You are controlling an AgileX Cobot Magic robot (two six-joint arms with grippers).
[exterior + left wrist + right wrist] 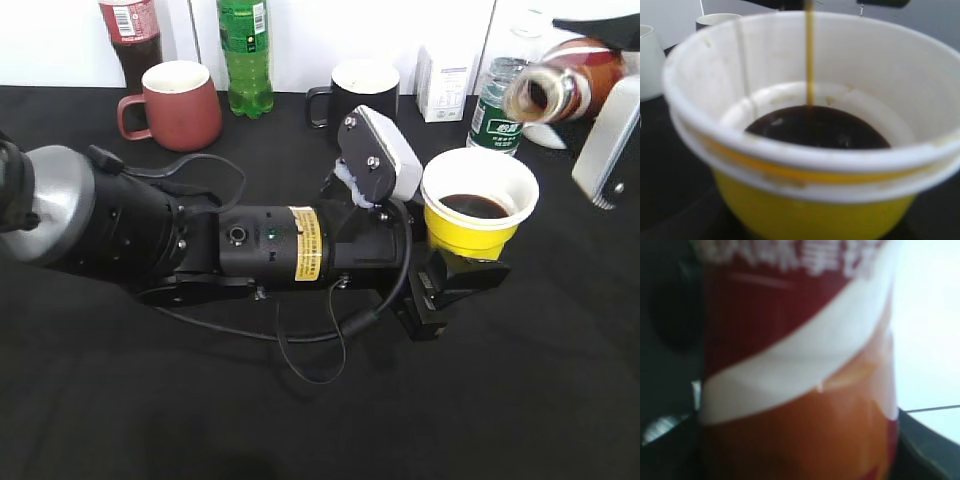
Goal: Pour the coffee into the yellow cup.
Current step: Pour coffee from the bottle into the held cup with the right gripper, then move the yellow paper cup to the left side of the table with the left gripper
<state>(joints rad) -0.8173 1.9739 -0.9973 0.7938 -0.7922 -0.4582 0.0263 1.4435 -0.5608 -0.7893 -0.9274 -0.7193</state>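
The yellow cup has a white rim and holds dark coffee. My left gripper is shut on its lower part at centre right. In the left wrist view the cup fills the frame and a thin brown stream falls into the coffee pool. The coffee bottle is tipped on its side above and right of the cup, mouth toward it. My right gripper is shut on the bottle; its orange-brown and white label fills the right wrist view.
Along the back edge stand a cola bottle, a dark red mug, a green soda bottle, a black mug, a white carton and a green-labelled water bottle. My left arm lies across the black table.
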